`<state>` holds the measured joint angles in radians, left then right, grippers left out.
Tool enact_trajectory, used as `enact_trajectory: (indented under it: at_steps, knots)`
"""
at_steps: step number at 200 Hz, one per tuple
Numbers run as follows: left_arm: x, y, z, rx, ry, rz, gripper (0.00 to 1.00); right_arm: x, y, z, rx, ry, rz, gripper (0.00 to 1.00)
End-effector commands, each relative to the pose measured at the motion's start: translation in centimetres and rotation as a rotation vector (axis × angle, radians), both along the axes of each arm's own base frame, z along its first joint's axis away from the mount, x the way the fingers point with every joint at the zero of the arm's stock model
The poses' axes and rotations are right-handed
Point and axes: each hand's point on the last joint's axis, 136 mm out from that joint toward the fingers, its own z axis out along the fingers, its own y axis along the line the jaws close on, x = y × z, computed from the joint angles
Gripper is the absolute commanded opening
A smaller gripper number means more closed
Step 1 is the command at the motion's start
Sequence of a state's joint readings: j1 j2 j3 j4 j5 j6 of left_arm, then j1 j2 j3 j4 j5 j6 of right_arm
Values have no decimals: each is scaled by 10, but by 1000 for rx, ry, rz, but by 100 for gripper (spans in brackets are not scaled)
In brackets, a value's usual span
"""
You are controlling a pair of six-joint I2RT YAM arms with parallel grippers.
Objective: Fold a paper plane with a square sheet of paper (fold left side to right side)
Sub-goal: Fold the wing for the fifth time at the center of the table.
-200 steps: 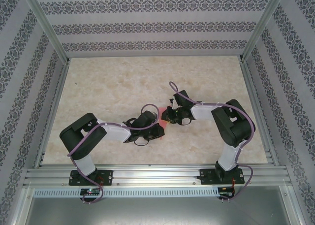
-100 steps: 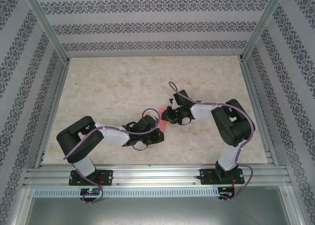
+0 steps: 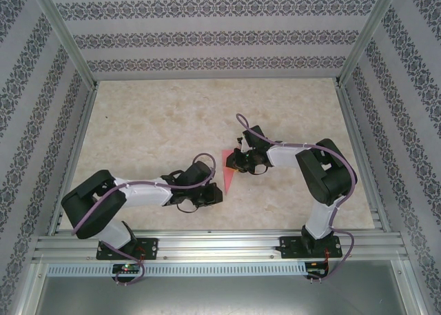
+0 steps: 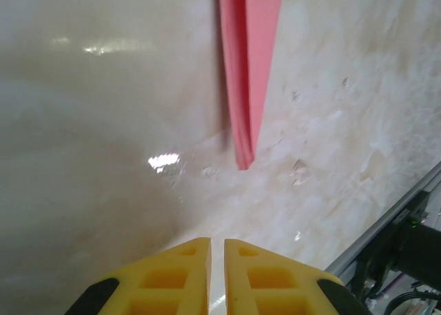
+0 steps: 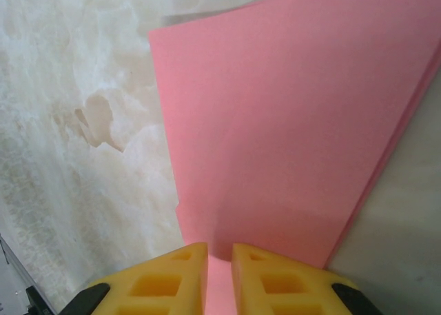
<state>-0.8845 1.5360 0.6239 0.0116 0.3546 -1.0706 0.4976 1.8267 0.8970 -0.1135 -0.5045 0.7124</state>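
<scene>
Looks near done: folded into paper plane [image 3: 227,174], held down by right gripper [image 5: 219,251], lying just ahead of closed, empty left gripper [image 4: 217,245]

Patterned walls [image 3: 207,36] and aluminium rails [image 3: 220,245] enclose a marbled tabletop [image 3: 151,136].

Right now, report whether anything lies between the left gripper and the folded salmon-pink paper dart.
Nothing visible does. Bare marble-patterned tabletop separates the shut left gripper from the pointed tip of the slim salmon-pink paper plane, lying just ahead of it. The right gripper holds the plane down.
</scene>
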Motion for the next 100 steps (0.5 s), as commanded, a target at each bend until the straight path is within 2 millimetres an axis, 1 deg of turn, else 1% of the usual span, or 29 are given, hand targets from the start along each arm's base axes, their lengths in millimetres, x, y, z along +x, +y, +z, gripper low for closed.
enact_trajectory:
  at_steps: [1,32,51,67,87,100]
  knots:
    - [13,-12,21,-40,-42,-31,15,8,-21,-13,-98,-18,-53,19]
    - [26,-33,29,-89,-63,-54,15,6,-23,-16,-101,-10,-54,19]
    - [34,-40,29,-96,-79,-52,15,5,-23,-17,-104,-8,-55,19]
    - [41,-42,23,-85,-81,-46,16,5,-23,-18,-102,-6,-55,19]
    - [49,-43,11,-60,-74,-35,18,5,-22,-16,-94,-9,-54,19]
    - [51,-39,-1,-32,-60,-22,18,5,-21,-15,-89,-8,-52,19]
